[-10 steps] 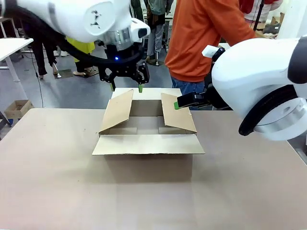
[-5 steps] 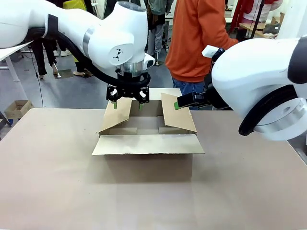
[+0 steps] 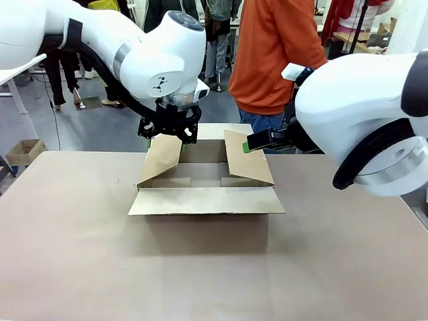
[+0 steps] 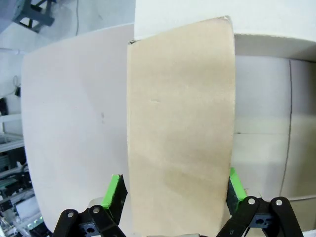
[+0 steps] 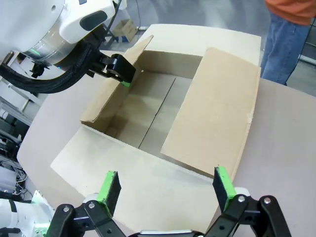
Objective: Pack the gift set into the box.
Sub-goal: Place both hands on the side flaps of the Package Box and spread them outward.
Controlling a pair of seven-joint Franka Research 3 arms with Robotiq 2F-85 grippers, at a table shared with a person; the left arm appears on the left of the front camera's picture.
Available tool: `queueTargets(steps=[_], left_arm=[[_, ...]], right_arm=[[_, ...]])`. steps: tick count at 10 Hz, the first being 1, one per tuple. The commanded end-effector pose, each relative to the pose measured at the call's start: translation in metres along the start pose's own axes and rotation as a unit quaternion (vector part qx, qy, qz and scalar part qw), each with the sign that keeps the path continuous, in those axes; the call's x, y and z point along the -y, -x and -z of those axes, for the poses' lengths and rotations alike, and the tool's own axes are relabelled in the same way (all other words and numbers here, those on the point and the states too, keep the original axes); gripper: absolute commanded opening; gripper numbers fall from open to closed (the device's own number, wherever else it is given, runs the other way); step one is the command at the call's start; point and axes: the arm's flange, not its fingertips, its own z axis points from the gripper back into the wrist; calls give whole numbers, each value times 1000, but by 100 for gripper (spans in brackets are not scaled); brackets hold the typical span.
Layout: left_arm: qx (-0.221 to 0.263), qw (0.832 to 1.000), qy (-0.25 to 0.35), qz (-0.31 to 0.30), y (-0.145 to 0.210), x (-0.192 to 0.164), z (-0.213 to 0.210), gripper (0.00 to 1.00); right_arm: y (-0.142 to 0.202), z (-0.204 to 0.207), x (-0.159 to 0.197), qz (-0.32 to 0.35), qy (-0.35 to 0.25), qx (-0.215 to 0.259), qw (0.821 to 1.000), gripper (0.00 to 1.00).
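Note:
The box [image 3: 204, 231] stands in the middle of the table with all four flaps open, and its bare bottom [image 5: 148, 113] holds nothing. My left gripper [image 3: 168, 138] is open at the top edge of the left flap [image 4: 177, 123], whose face lies between the green pads [image 4: 114, 195]. My right gripper [image 3: 251, 142] hovers open just outside the right flap [image 5: 217, 113], touching nothing; its pads [image 5: 109, 186] frame the box from above. The gift set is out of view.
A person in an orange shirt [image 3: 274, 53] stands at the table's far side, right behind the box. The brown table [image 3: 67, 254] stretches wide around the box. A small carton [image 3: 25, 150] sits on the floor at far left.
My left gripper has come down from above the box onto the left flap's upper edge. The right arm and the box have not moved.

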Motion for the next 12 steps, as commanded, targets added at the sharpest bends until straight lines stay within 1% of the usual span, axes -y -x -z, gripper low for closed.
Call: queueTargets(steps=[1,3,4,6,9,12], left_arm=[[3,1000,-17,-12,7,-1,3,100],[3,1000,-20,-14,8,-1,1,100],[6,999,-26,-19,7,-7,0,100],[16,999,-19,-21,5,-23,-5,100],[37,998,8,-48,8,-63,-22,100],[32,995,48,-81,13,-112,-16,100]], right_arm=[[-2,-3,0,1,-4,-2,1000,100],[-2,-3,0,1,-4,-2,1000,100],[-2,-3,0,1,-4,-2,1000,100],[-2,-3,0,1,-4,-2,1000,100],[-2,-3,0,1,-4,-2,1000,100],[-2,-3,0,1,-4,-2,1000,100]])
